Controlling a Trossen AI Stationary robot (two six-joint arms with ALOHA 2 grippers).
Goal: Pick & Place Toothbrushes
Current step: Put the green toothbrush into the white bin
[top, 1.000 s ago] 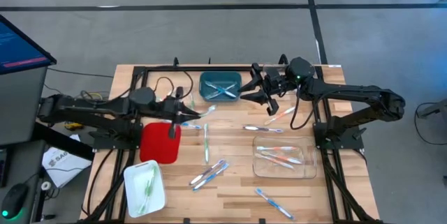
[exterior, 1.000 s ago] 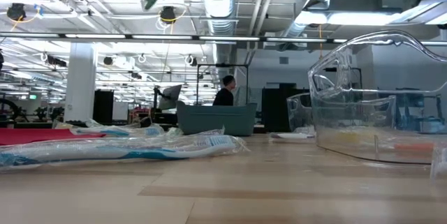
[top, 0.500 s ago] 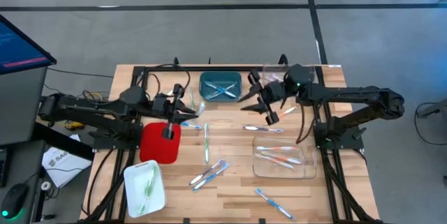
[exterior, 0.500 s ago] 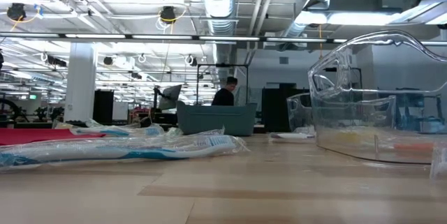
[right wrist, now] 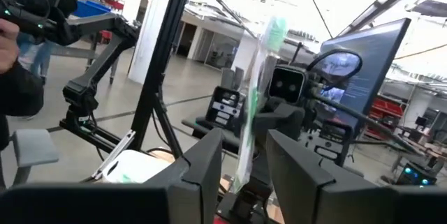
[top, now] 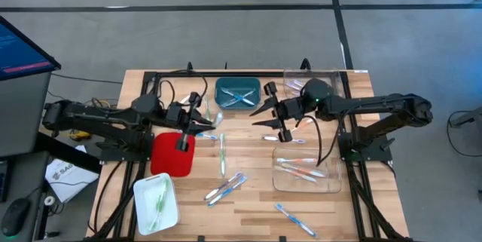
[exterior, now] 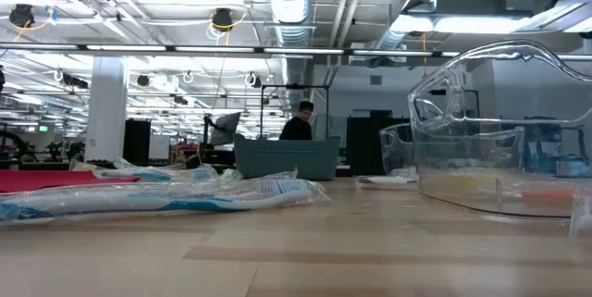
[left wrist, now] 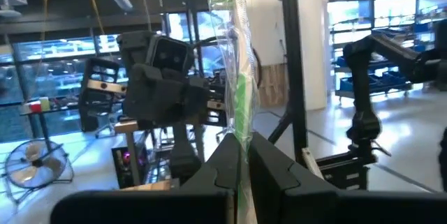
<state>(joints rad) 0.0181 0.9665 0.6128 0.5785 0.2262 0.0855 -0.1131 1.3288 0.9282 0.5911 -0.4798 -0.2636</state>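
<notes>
Low down at frame bottom, loose wrapped toothbrushes (top: 224,188) lie on the wood table (top: 248,210), more sit in the clear tray (top: 329,182) lower right. Mid-frame, left gripper (top: 202,121) pinches a green toothbrush (left wrist: 239,91), right gripper (top: 265,114) is part open and empty. Farther up, teal bin (top: 257,85) holds blue ones.

Grey concrete floor (top: 226,38) around the wooden surface (top: 248,212). Monitor (top: 22,46) at left. Beyond: ceiling ducts (exterior: 294,1), strip lights (exterior: 185,49), a white column (exterior: 106,103), a person (exterior: 298,121).
</notes>
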